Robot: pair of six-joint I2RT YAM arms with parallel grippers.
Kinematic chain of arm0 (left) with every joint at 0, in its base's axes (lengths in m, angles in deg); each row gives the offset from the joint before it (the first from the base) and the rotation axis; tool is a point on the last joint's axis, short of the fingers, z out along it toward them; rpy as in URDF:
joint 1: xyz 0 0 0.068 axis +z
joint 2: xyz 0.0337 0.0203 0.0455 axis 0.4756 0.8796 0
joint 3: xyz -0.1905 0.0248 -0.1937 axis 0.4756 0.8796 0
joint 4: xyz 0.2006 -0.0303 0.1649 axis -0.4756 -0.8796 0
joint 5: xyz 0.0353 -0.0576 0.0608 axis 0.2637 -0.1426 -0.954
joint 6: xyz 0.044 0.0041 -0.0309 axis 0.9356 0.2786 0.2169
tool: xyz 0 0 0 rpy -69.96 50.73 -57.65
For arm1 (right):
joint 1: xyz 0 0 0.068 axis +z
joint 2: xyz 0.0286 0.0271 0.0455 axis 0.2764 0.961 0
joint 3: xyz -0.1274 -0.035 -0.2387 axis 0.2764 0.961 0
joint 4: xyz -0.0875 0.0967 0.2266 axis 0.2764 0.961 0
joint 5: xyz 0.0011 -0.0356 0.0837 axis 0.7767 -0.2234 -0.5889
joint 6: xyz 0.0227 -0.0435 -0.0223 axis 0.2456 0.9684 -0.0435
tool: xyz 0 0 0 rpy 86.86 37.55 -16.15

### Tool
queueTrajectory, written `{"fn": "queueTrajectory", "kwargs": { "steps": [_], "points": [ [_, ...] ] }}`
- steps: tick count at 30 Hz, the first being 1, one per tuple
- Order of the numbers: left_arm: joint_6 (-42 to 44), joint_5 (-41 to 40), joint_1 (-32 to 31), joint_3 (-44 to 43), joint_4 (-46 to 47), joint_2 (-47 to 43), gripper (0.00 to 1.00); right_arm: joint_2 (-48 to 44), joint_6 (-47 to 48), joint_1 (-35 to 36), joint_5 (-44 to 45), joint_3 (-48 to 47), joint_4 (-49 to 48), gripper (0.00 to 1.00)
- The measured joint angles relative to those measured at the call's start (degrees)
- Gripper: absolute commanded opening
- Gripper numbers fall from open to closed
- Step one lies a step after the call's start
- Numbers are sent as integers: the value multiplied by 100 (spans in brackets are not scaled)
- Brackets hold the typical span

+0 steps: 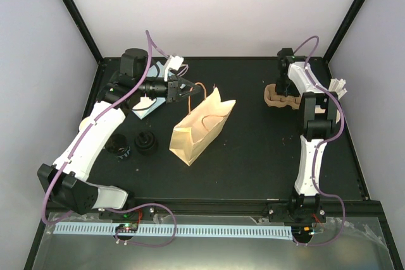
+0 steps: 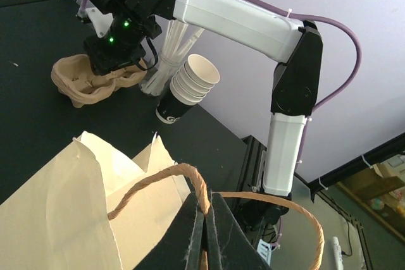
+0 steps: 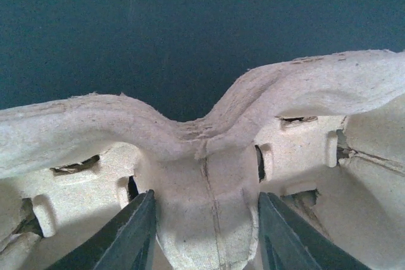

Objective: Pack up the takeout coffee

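Takeout coffee not clearly located. Left fingers (image 2: 205, 213) pinched on bag handle (image 2: 152, 184); right fingers (image 3: 205, 232) spread astride pulp carrier (image 3: 190, 131) ridge. Advise lifting handle steadily, keeping bag mouth open.

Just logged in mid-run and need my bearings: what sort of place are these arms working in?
Probably a lab test cell, not a café: a black tabletop enclosed by plain pale walls with black corner posts. Staged on it are a cream paper bag with rope handles and a brown pulp cup carrier.

Bag (image 1: 197, 128) mid-table (open table (image 1: 253, 156) rightward)
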Motion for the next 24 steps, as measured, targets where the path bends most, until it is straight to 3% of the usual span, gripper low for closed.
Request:
{"fn": "queueTrajectory", "kwargs": {
  "steps": [4,24],
  "points": [
    [13,0,0,0,-4,0,2,-2,2,7,22,0,0,34],
    [15,-2,0,-2,-17,0,1,-407,20,275,131,-7,273,34]
  ]
}}
